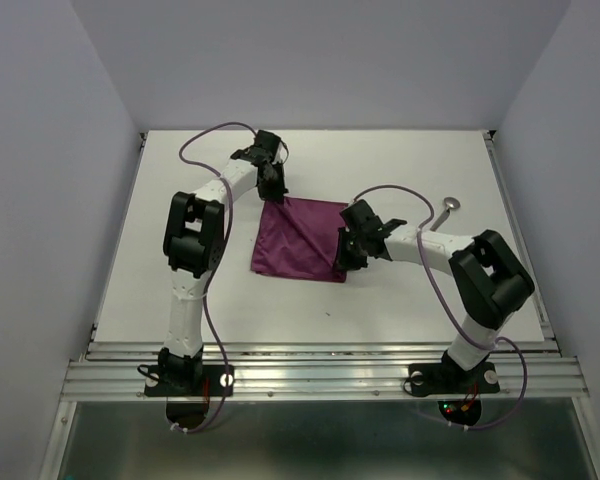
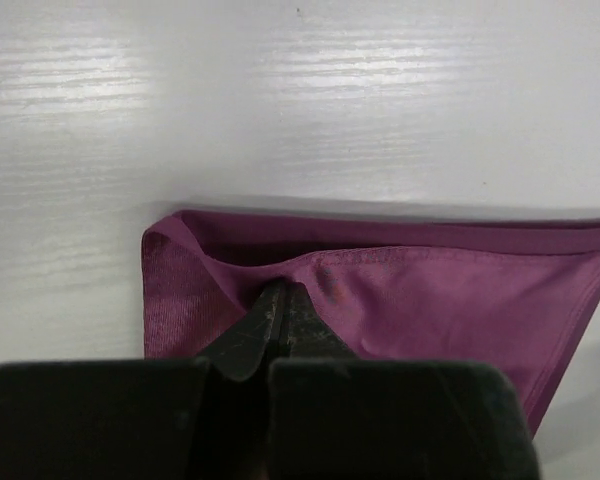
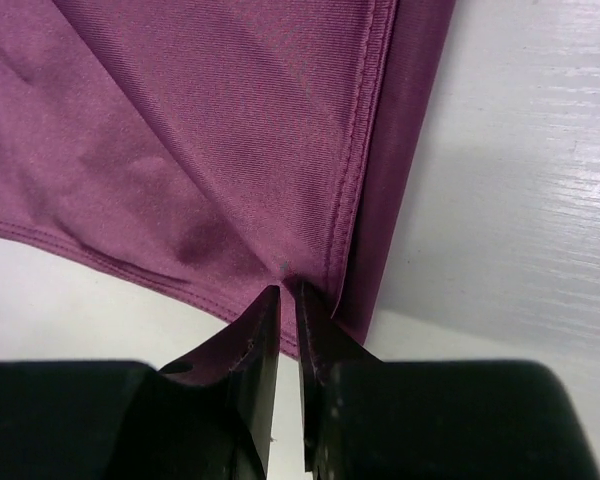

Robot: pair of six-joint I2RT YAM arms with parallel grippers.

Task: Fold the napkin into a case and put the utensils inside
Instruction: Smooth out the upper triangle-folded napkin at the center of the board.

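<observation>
- The right gripper (image 3: 288, 292) pinches the near right corner of the soft plum-purple cloth napkin (image 1: 298, 240); its jaws are almost closed on the hem.
- The napkin lies in the middle of the white table (image 1: 160, 290), with bare room all round; no case yet, I think.
- The left gripper (image 2: 283, 292), shut tight, holds the far left corner.
- The shiny silver metal spoon (image 1: 448, 206) lies far right, well apart.

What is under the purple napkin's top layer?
At the edges a second layer of the napkin shows beneath, then the white table. The covered middle cannot be seen.
</observation>
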